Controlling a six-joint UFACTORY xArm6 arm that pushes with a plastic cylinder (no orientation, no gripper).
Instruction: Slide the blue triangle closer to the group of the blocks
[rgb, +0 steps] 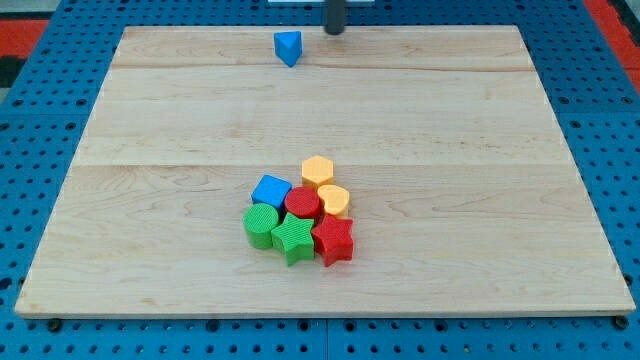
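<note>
**Tip standing right of blue triangle, cluster lying far below**

The blue triangle (288, 47) is sitting near the wooden board's (150, 200) top edge, well apart from the block group (300, 212). The rod is hanging upright; the tip (335, 32) is resting just right of the triangle, slightly above, touching nothing and holding nothing.

Triangle (288, 47) at board's (150, 200) top, my tip (335, 33) just right; cluster (300, 212) well below.

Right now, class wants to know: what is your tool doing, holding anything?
My tip: no jaws, holds nothing; at the view's top, right of the blue triangle, not touching it.
</note>
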